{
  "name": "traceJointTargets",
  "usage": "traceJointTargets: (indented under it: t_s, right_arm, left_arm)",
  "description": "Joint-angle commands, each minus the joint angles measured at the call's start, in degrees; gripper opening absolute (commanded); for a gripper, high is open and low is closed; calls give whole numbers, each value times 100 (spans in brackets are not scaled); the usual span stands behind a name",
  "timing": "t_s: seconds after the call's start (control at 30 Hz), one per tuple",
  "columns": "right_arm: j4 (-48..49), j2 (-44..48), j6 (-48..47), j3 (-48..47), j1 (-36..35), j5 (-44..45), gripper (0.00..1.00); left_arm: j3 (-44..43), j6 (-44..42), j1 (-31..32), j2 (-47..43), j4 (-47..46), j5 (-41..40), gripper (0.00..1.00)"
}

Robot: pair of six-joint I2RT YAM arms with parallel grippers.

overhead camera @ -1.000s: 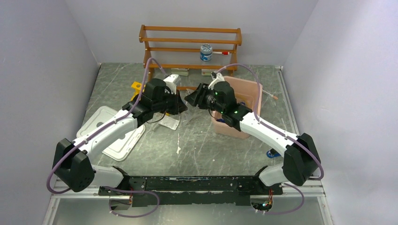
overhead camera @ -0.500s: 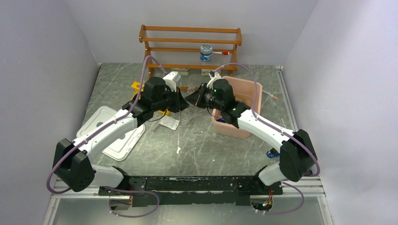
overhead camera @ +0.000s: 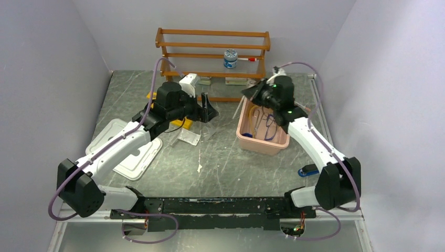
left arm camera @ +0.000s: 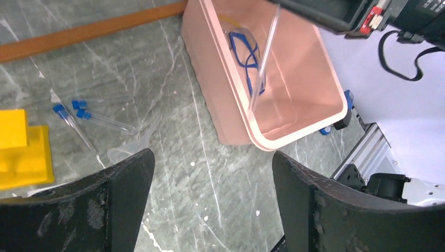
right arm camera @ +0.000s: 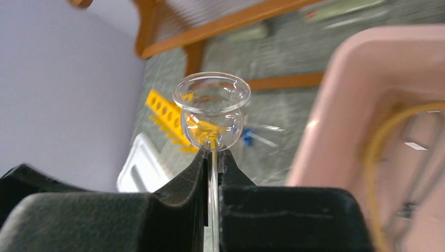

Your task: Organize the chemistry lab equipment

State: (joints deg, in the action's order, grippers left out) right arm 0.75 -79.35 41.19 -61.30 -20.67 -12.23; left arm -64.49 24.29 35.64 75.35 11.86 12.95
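My right gripper point(right arm camera: 212, 155) is shut on the thin stem of a clear glass funnel tube point(right arm camera: 212, 107), bulb end up. From above, that gripper point(overhead camera: 253, 94) hangs over the far left corner of the pink bin point(overhead camera: 262, 145), and the stem point(overhead camera: 240, 108) slants down beside the rim. Blue-framed safety glasses point(left arm camera: 246, 44) and tan hose point(right arm camera: 378, 136) lie in the bin point(left arm camera: 231, 105). My left gripper point(left arm camera: 212, 155) stands open and empty above the table, left of the bin. Blue-capped tubes point(left arm camera: 86, 115) lie by the yellow rack point(left arm camera: 23, 152).
A wooden shelf point(overhead camera: 212, 47) with a white-lidded jar point(overhead camera: 230, 58) stands at the back. A white lid point(overhead camera: 123, 147) lies at the left under my left arm. A blue-and-black tool point(overhead camera: 308, 170) lies near the right arm's base.
The left gripper has opened and let go of the glass tube. The right gripper has shut on it and carried it right and back, over the pink bin.
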Motion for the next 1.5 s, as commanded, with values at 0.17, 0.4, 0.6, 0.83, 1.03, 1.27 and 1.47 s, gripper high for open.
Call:
traceJointTargets:
  t_s: [0.17, 0.4, 0.6, 0.83, 1.03, 1.27, 1.47]
  right_arm:
    - [-1327, 296, -1109, -139, 1085, 227, 0]
    - [-2428, -907, -1704, -832, 1119, 53, 0]
    - [-2441, -1618, -1613, -952, 1101, 29, 2]
    - [-2410, -2192, -1713, -1048, 894, 437, 4]
    - [-2562, -2539, -1555, -1238, 707, 967, 8]
    - [-2284, -2493, -1374, -836, 626, 1558, 11]
    - [-2376, -2161, -1329, -867, 583, 1784, 28]
  left_arm:
    - [-463, -205, -46, 219, 50, -242, 84]
    - [-580, -170, -48, 577, 97, -300, 82]
    - [-807, -40, -48, 950, 105, -226, 80]
    - [-873, 130, -48, 1249, -23, -238, 79]
    - [-1031, 229, -48, 1499, 17, -309, 78]
    - [-922, 299, -48, 1537, 234, -317, 77]
    - [-934, 261, -49, 1457, 688, -442, 79]
